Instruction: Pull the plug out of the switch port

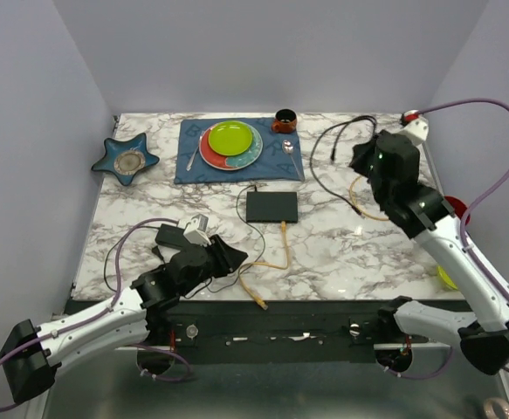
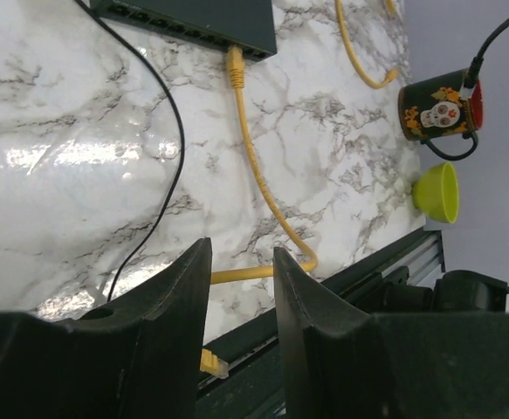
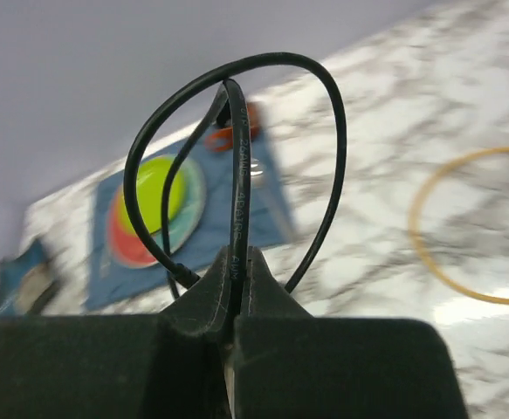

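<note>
Closest to the lens in the left wrist view: left gripper point(image 2: 242, 262), jaws parted by a narrow gap, gripping nothing, aimed up the frame at the plug point(image 2: 235, 63). Seated in a port at the right end of the switch point(image 2: 193, 22), on its near edge, top of that frame; not yet out. In the top view, same pair at frame centre, plug touching the switch's lower edge.

Trailing from the plug: yellow cable point(image 2: 263, 192), curving down the frame, then back left, other end loose at the table point(image 2: 79, 105) edge. Left of it, thin black cord point(image 2: 175, 131) running down from the switch.

Left gripper in the top view: lower left of the switch, well apart from the plug. Right gripper point(image 3: 239, 257): upper right of the top view, pinched tight on a black loop point(image 3: 235, 157); cannot tell whether that loop joins the switch.

Step in hand, by judgement: right gripper swinging the black loop aside, plug not yet grasped. Next: open the right gripper and let the black loop go at the right of the table. Unplugging probably calls for pressing a latch tab, too small to see here. Risk: switch sliding along with the pull, nothing pinning it.

Further out: plate point(image 1: 230, 140) on a mat point(image 1: 276, 166), upper centre of the top view; skull mug point(image 2: 442, 109) and cup point(image 2: 437, 192) at right of the left wrist view.
</note>
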Controlling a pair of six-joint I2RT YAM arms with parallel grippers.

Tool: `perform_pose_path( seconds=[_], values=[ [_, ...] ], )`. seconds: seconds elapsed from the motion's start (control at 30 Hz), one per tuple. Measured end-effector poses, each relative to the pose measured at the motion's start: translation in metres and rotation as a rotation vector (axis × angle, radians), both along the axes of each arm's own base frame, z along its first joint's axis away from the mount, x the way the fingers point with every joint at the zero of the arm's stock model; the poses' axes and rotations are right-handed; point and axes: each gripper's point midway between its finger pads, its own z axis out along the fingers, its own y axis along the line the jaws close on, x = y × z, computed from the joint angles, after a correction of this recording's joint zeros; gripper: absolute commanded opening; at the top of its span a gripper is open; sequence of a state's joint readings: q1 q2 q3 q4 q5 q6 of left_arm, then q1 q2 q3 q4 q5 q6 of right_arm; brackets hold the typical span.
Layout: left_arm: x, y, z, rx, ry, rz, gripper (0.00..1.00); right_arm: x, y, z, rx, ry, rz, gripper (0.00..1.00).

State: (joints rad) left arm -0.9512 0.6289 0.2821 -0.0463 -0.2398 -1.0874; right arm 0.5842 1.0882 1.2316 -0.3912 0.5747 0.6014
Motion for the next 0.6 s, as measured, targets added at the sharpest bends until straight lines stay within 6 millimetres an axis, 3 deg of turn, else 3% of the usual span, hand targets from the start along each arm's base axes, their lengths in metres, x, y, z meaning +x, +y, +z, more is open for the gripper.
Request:
perform_pose_path(
  seconds=[0.13,0.2,0.27,0.3,0.33,0.37,0.4,0.47,0.53,0.6],
  values=[
    [-0.001,0.002,-0.016,0.046,0.046,0.005,0.42,0.031,-0.09,-0.057,-0.038,0.19,-0.275,0.01],
    [-0.003,0.003,-0.02,0.06,0.057,0.006,0.42,0.036,-0.107,-0.085,-0.055,0.282,-0.317,0.03],
    [-0.003,0.005,-0.022,0.071,0.062,0.011,0.43,0.04,-0.113,-0.109,-0.069,0.36,-0.329,0.22],
    [-0.003,0.006,-0.023,0.077,0.065,0.014,0.43,0.041,-0.116,-0.121,-0.072,0.396,-0.334,0.52],
    [-0.003,0.007,-0.024,0.082,0.066,0.017,0.45,0.042,-0.118,-0.134,-0.071,0.429,-0.334,0.66],
    [-0.003,0.008,-0.024,0.086,0.067,0.019,0.47,0.042,-0.118,-0.146,-0.068,0.46,-0.33,0.71],
    [-0.003,0.009,-0.024,0.089,0.068,0.022,0.56,0.04,-0.117,-0.158,-0.067,0.487,-0.319,0.78],
    [-0.003,0.011,-0.024,0.094,0.067,0.026,0.71,0.033,-0.113,-0.177,-0.058,0.529,-0.281,0.81],
    [-0.002,0.013,-0.024,0.088,0.072,0.043,0.86,0.028,-0.104,-0.185,-0.032,0.531,-0.228,0.84],
    [-0.001,0.016,-0.025,0.095,0.074,0.058,0.89,0.025,-0.092,-0.177,0.008,0.494,-0.167,0.85]
  ],
)
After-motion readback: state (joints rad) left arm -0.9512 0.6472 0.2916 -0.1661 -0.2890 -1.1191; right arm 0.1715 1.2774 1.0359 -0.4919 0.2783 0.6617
